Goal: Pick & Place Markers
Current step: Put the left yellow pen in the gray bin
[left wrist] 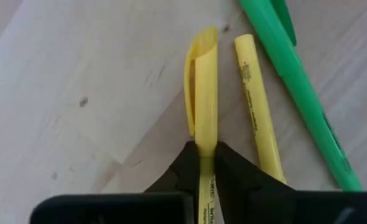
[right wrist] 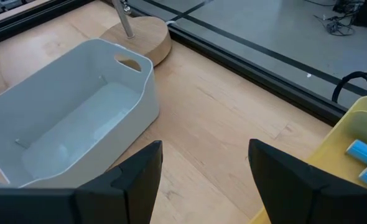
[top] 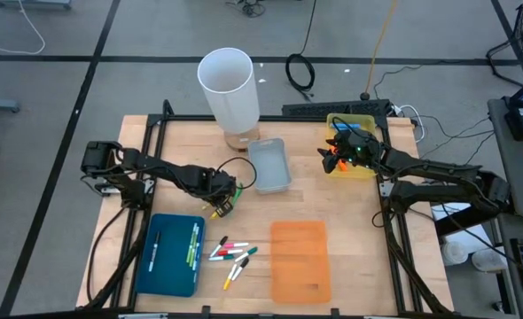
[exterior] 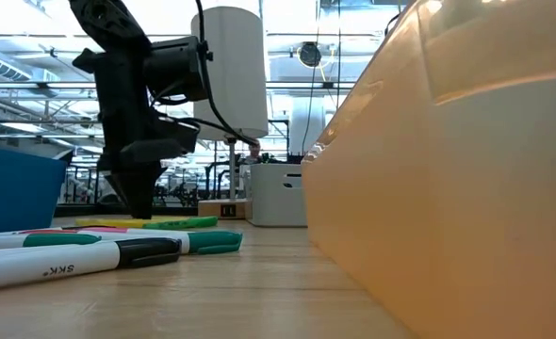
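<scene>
From above, the left pincer [top: 223, 206] sits near the middle of the wooden bench [top: 350, 230], down over a yellow marker [top: 219, 213] just off the upper right corner of the blue tray [top: 168, 266]; a loose cluster of markers [top: 233, 255] lies at five o'clock from it, between the blue tray and the orange tray [top: 300, 259]. The white bin [top: 269, 166] stands at one o'clock from that pincer, the tall white cylinder [top: 230, 84] at twelve. The right pincer [top: 332, 152] hovers over the yellow tray [top: 368, 124] at the bench's far right. At bench height, the left pincer [exterior: 139, 202] reaches down to the surface behind white-bodied markers [exterior: 80, 259] and a green one [exterior: 179, 223]; the orange tray's wall [exterior: 448, 188] fills the right side. The left wrist camera shows its fingers [left wrist: 230, 177] clamped together on the yellow marker [left wrist: 203, 93], with a second yellow marker [left wrist: 258, 112] and a green marker [left wrist: 301, 99] lying just beside it on the wood. The right wrist camera shows its fingers [right wrist: 283, 174] standing wide apart and empty above the bench, the white bin [right wrist: 71, 124] ahead and what look like blue markers [right wrist: 365, 160], only partly in view, in the yellow tray [right wrist: 357, 118].
</scene>
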